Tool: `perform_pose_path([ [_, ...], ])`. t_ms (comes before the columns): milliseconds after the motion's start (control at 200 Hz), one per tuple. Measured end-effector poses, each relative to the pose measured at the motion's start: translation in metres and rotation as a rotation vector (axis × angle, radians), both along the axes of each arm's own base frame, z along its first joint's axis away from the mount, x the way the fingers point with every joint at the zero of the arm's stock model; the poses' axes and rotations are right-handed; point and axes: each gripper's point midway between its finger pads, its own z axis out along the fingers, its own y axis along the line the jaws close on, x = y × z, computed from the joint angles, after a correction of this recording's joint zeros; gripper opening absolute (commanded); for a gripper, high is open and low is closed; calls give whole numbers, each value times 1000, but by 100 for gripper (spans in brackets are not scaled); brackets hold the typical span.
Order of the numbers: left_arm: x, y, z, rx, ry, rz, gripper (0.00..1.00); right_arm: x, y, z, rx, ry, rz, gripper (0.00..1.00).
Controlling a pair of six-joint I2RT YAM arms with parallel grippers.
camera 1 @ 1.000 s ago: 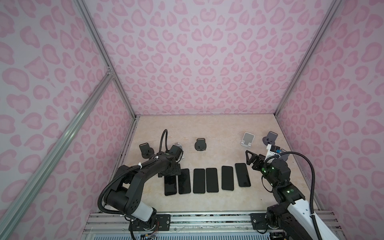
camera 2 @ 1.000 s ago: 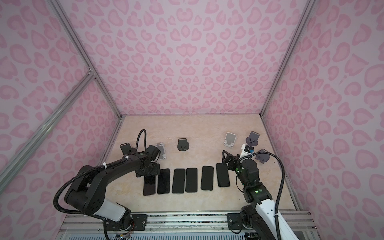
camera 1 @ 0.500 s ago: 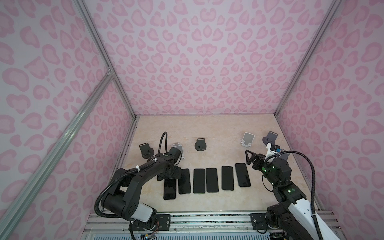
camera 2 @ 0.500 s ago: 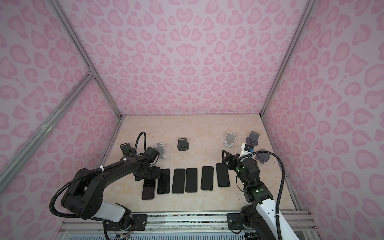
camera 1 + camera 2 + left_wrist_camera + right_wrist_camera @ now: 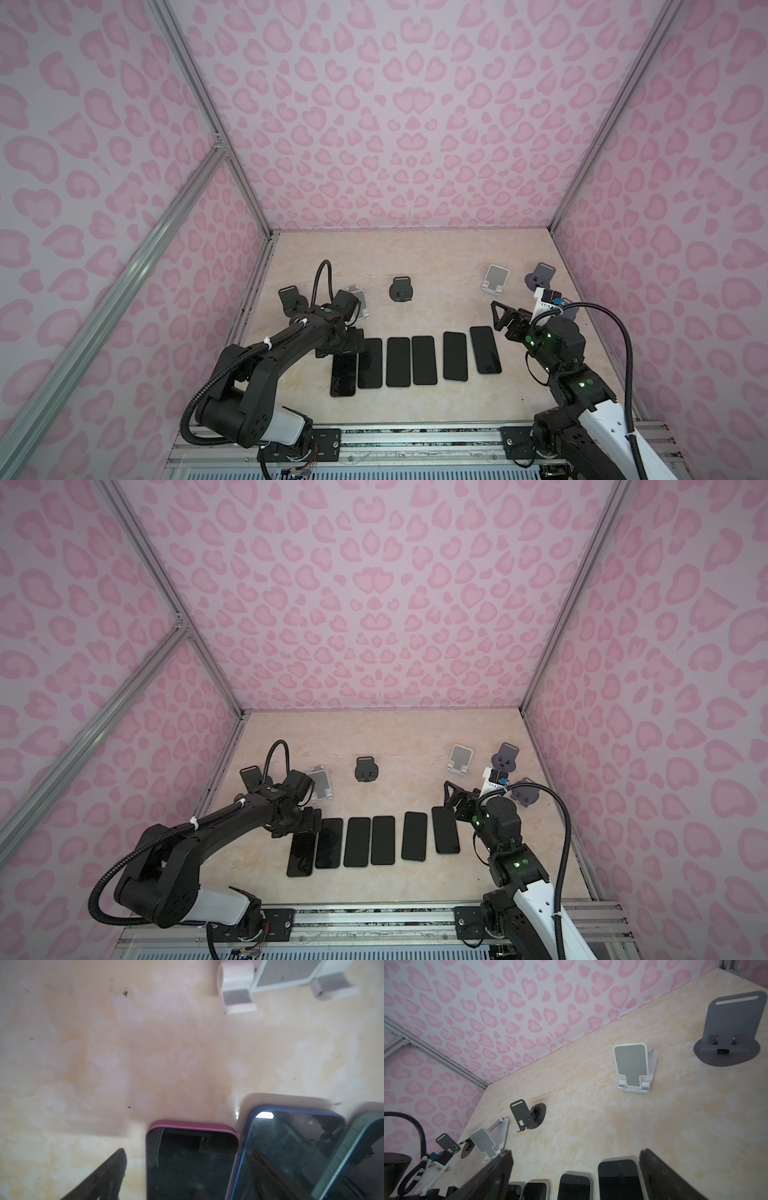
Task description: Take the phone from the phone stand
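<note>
Pink-cased phone [image 5: 191,1159] flat, seemingly screen-up, long axis toward back wall [image 5: 407,124].

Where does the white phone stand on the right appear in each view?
Top view: white stand, back right.
Top view: white stand, back right.
Left wrist: absent; that one is the left white stand.
Right wrist: beyond the phones.
Shared landmark: grey round-based stand beside it.
</note>
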Motion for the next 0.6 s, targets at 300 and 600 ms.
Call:
perform_pose_path([
  [300,6,3,14,-12,-53,10,94,0,1,-2,2,11,4,97],
  [600,38,-4,167,-169,-523,13,97,6,2,29,-40,-17,14,98],
])
